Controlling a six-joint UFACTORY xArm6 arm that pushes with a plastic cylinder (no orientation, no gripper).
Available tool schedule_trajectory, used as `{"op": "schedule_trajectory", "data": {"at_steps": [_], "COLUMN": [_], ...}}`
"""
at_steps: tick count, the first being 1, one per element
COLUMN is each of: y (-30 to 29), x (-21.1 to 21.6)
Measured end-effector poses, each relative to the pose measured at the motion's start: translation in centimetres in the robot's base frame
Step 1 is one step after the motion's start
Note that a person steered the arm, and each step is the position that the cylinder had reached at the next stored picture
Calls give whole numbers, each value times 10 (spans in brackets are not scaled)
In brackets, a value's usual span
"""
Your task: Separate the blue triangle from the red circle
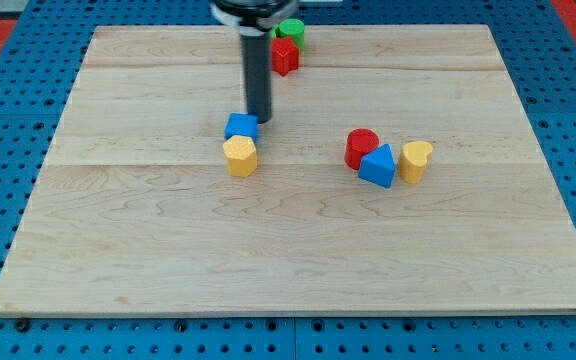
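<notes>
On a pale wooden desk [298, 250] bordered by blue pegboard [8, 60], the arm's dark rod comes down from the view's top, and my tip [259, 121] rests on the surface just above and to the right of a blue cube [240, 126]. The tool is a bare rod with nothing to clench or release; it grasps nothing, and whether it touches the cube cannot be told. A yellow hexagon block [240, 156] sits directly below the blue cube, touching it. Well to the right of my tip and a little lower, 3 blocks huddle together: the red circle [361, 148], the blue triangle [377, 166] pressed against its lower right side, and a yellow block [416, 160], its shape unclear, just right of the triangle. Above my tip, near the desk's top edge, a red block [285, 56] stands beside the rod, with a green block [291, 32] touching it from above.
</notes>
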State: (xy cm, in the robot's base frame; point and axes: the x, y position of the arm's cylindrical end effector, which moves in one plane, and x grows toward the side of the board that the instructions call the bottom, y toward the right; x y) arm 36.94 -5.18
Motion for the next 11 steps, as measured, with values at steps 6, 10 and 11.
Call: {"op": "schedule_trajectory", "data": {"at_steps": [6,10,11], "y": [151,243,249], "x": [78,30,52]}}
